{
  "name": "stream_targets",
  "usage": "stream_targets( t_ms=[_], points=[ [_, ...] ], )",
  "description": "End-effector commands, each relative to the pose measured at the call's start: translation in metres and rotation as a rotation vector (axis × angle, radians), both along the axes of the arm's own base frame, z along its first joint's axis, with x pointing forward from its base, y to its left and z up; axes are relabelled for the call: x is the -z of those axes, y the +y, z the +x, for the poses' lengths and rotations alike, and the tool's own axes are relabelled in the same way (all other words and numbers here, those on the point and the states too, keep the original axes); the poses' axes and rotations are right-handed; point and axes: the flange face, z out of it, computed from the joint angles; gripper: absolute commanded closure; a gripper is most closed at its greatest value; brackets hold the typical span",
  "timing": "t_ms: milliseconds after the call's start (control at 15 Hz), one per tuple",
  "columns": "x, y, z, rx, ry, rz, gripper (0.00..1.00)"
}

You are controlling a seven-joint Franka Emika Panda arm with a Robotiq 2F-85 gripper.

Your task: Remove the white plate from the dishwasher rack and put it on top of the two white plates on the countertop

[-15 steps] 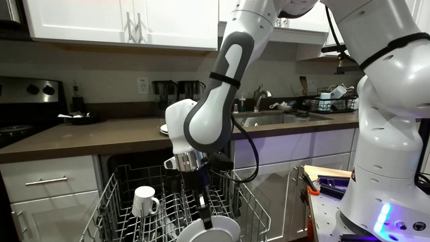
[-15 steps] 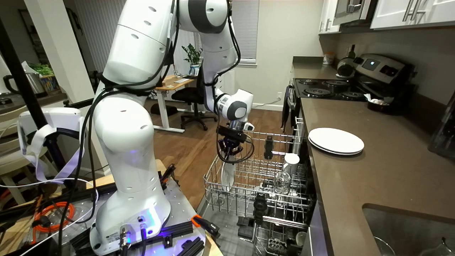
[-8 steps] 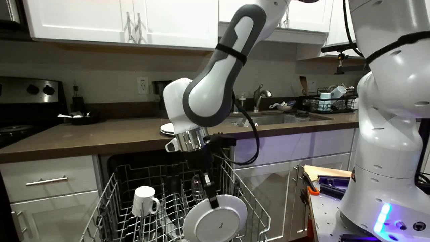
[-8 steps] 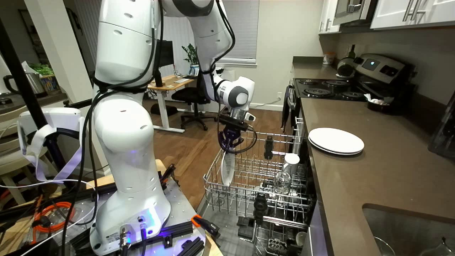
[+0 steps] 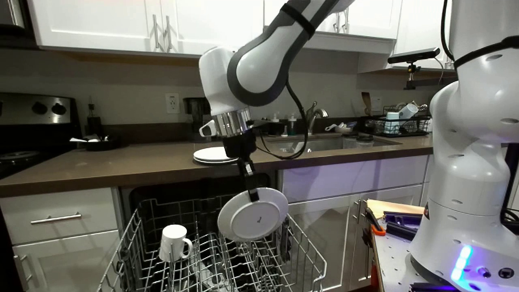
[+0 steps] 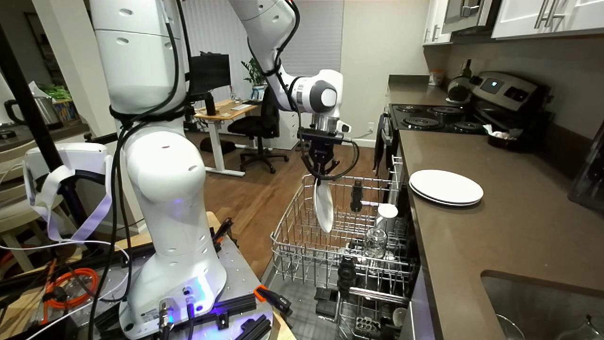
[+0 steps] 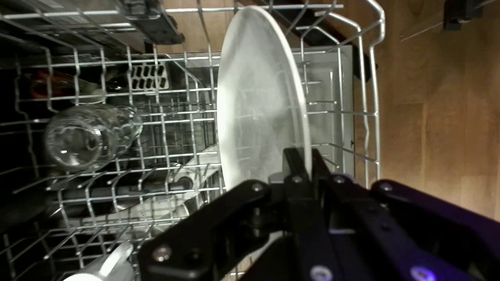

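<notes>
- As we lift, the white plate (image 5: 256, 219) has risen, hanging on edge over the dishwasher rack (image 7: 376, 128); removal looks nearly done.
- Our claw (image 7: 306, 155) pinches its rim.
- Next, we judge, it must tip flat onto the two white plates (image 6: 446, 186) on the bench (image 6: 509, 222).

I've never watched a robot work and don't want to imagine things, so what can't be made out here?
White plate, wrist view: its near part is mostly hidden by the pincer.
Mark on its underside, in an exterior view: too small to read.
White mug, wrist view: cut off by the bottom edge.
Two white plates, in an exterior view: part of their edge is behind the pincer.
</notes>
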Motion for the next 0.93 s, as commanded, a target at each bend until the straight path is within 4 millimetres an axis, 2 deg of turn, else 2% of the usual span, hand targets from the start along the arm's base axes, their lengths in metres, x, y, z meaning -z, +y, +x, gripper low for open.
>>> stream_targets(
  t_ms=[0,867],
  points=[
    [-0.044,-0.007,-0.002,-0.003,-0.078,-0.090,0.98],
    [-0.115,-0.005,0.005,-0.012,-0.252,-0.337,0.98]
  ],
)
